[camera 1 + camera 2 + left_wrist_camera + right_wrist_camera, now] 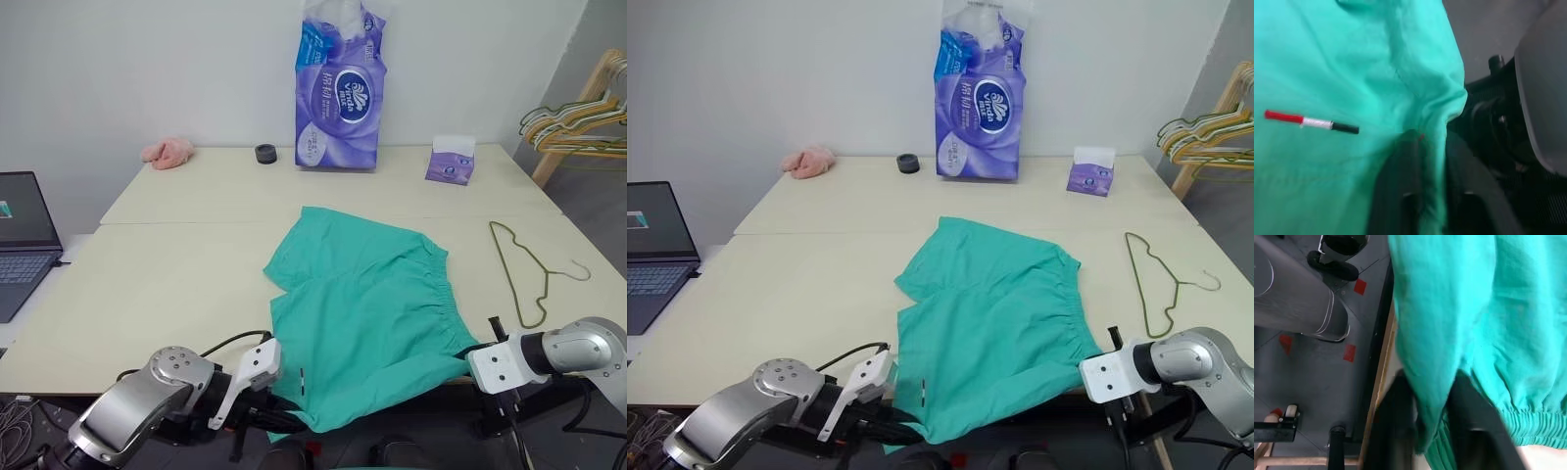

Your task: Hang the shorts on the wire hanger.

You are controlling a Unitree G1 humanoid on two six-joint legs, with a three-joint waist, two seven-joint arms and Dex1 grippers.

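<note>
Teal-green fabric shorts (367,318) with a gathered elastic waistband are spread flat on the near half of the pale cream worktop (167,284), the waistband lying along the side toward 3 o'clock and the near leg hem draped over the worktop's front edge at 6 o'clock. A small red, white and black mark (1311,122) is seen on the cloth near that hem. The thin olive-green wire hanger (529,269), triangular with a curved hook, is laid flat on the worktop at 3 o'clock of the shorts, apart from them, its hook turned toward the worktop's right edge. The left tool (1422,196) is placed at the overhanging hem at about 7 o'clock of the shorts; in the left wrist view a fold of teal cloth is seen between its two black fingers (1396,196), set narrowly apart. The right tool (1435,431) is placed at the waistband corner at about 4 o'clock of the shorts, and in the right wrist view a fold of cloth beside the elastic is likewise seen between its narrowly parted fingers (1471,426). At 12 o'clock, along the far edge, a purple tissue pack (340,93), a small purple tissue box (451,162), a small black ring (265,154) and a small pink cloth (168,152) are set. An open laptop (22,240) is seen at 9 o'clock, and bunched coloured hangers (573,122) at 2 o'clock.
</note>
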